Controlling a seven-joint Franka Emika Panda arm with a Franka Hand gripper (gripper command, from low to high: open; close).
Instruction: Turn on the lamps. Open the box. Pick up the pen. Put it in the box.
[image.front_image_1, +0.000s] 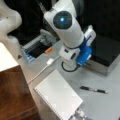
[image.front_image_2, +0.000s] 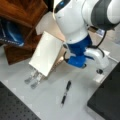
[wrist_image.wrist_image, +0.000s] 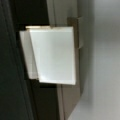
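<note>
The box (image.front_image_1: 108, 53) stands shut at a front view's right, its black top flat over grey metal sides; its black corner (image.front_image_2: 107, 100) also shows. My gripper (image.front_image_1: 84, 63) hangs at the box's front side, mostly hidden by the blue wrist mount. The wrist view is filled by the white latch (wrist_image.wrist_image: 53, 55), very close, with the black lid at its left; no fingers show there. The pen (image.front_image_1: 94, 90) lies alone on the grey table, also seen as the pen (image.front_image_2: 65, 93), apart from the gripper. The pale base of my arm stands at the top left.
A white dotted panel (image.front_image_1: 58, 96) leans mid-table, also seen as the panel (image.front_image_2: 46, 52). A brown wooden block (image.front_image_1: 13, 95) sits at the left. A white cable (image.front_image_1: 41, 72) runs across the table. A dark open tray (image.front_image_1: 36, 48) lies behind the arm.
</note>
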